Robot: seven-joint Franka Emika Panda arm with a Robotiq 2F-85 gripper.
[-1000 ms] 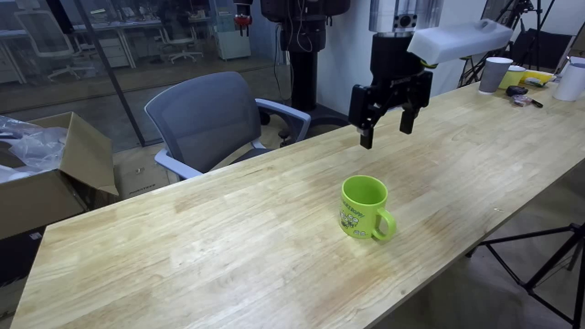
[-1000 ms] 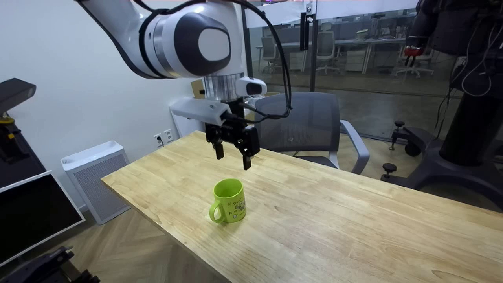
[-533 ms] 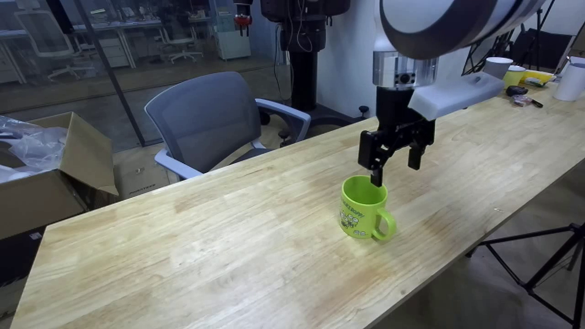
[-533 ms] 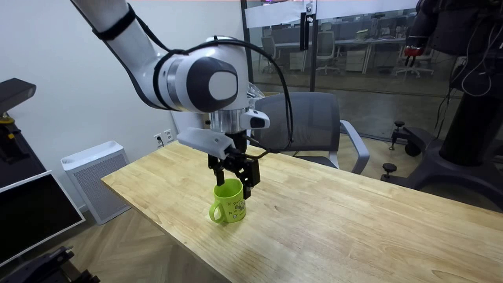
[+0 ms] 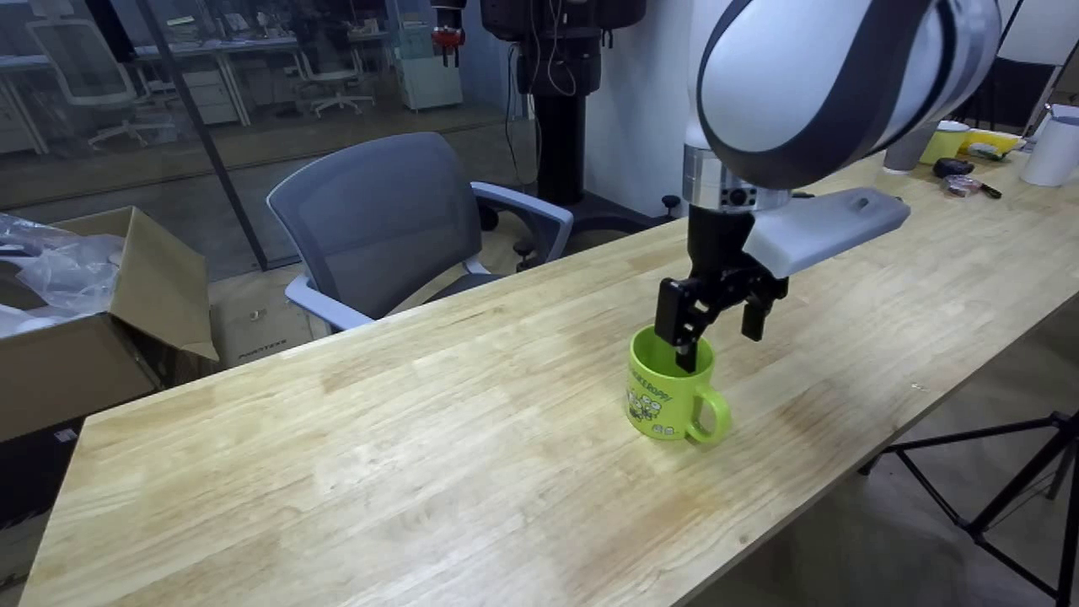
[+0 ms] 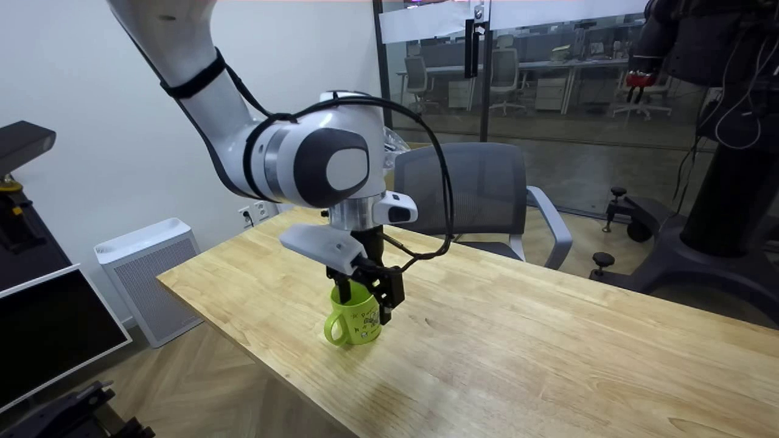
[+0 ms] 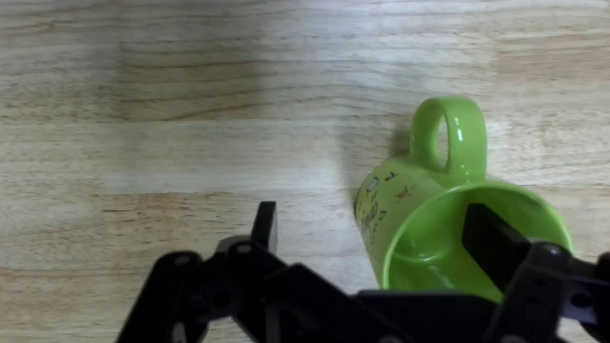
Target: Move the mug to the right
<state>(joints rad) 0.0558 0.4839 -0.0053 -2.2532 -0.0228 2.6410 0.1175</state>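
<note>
- Wrist view: the cartoon-printed lime-green mug [image 7: 429, 214] stands upright on the wooden tabletop [image 7: 190, 157], its handle [image 7: 469, 138] pointing clear of where the grasp would fall.
- The Robotiq gripper [image 7: 371, 212] has its jaws spread well apart and grips nothing: the inner finger [image 7: 495, 247] reaches into the mug's mouth, the outer finger [image 7: 266, 228] hangs outside, and the printed wall lies between them with no contact showing.
- Step in hand, as I judge it: a pinch on the rim. Going a little lower first should give more wall to hold, so long as neither finger meets the tabletop or mug bottom.
- Centre the wall between the fingers before squeezing; if one arrives first, it could push or tip the mug. Then lift straight and keep it level; which way counts as right, these views do not settle.
- Arm pose: in an exterior view the white Franka Panda arm [image 6: 277, 161] slopes down and bends at the wrist, aiming the gripper roughly straight down, a pale bar-shaped housing [image 6: 322, 246] jutting out on the handle's side.
- Beyond, the office chair [image 6: 462, 185] stands near the tabletop's edge.
</note>
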